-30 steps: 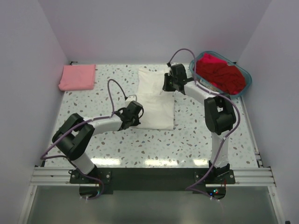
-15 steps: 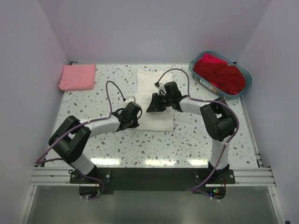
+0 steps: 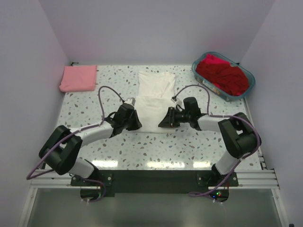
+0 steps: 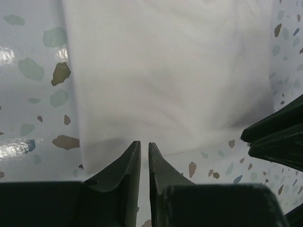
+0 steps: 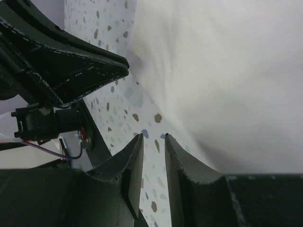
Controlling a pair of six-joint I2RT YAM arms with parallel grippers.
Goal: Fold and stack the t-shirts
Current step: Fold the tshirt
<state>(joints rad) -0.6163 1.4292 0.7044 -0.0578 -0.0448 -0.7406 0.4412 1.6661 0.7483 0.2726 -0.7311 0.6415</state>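
Note:
The white t-shirt [image 3: 154, 101] lies folded on the speckled table, a narrower part at the far end; no print shows. It covers about half of the left wrist view [image 4: 165, 71] and the right wrist view [image 5: 227, 71]. My left gripper [image 3: 134, 124] is at its near left corner, jaws almost closed and empty, tips [image 4: 145, 144] at the cloth's near edge. My right gripper [image 3: 162, 124] is at the near right corner, jaws slightly apart over bare table [image 5: 153, 136], one fingertip against the cloth edge. The pink t-shirt [image 3: 78, 78] lies folded at the far left. Red t-shirts [image 3: 222, 75] fill the basket.
The teal basket [image 3: 249, 82] stands at the far right corner. Walls close in the table on three sides. The two grippers are close together; the right one shows in the left wrist view [image 4: 279, 137], the left one in the right wrist view [image 5: 61, 66].
My right gripper has come from the shirt's far end, over the cloth, to its near right corner. My left gripper has slid a little nearer, to the near left corner.

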